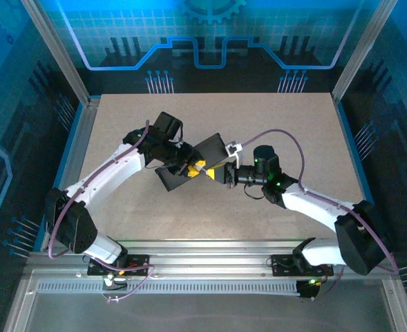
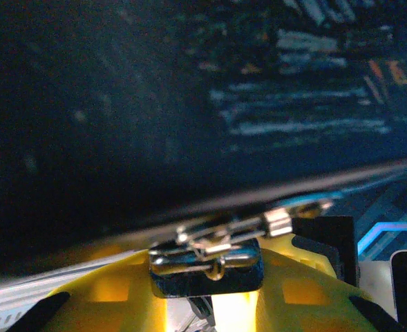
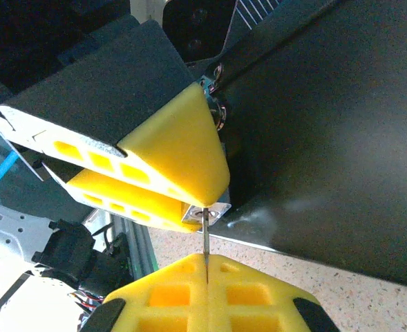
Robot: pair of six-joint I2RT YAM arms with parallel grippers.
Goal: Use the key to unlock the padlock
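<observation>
The padlock (image 2: pixel 206 266), a small dark body with a silvery shackle, hangs on the hasp of a dark box (image 2: pixel 120 104). My left gripper (image 2: pixel 207 285) is shut on the padlock, a yellow finger on each side. In the right wrist view the padlock's silvery keyhole face (image 3: pixel 215 212) peeks out between the left gripper's fingers (image 3: pixel 182 152). My right gripper (image 3: pixel 207 258) is shut on the key (image 3: pixel 206 236), a thin metal blade standing upright with its tip at the keyhole face. Seen from above, both grippers (image 1: pixel 197 168) (image 1: pixel 220 173) meet at the box (image 1: pixel 213 149) in mid-table.
The dark box (image 3: pixel 327 124) is tilted in the air above the speckled tabletop (image 1: pixel 293 131), right beside both grippers. Aluminium rails (image 1: pixel 210 249) run along the near edge by the arm bases. Frame posts stand at the table's far corners.
</observation>
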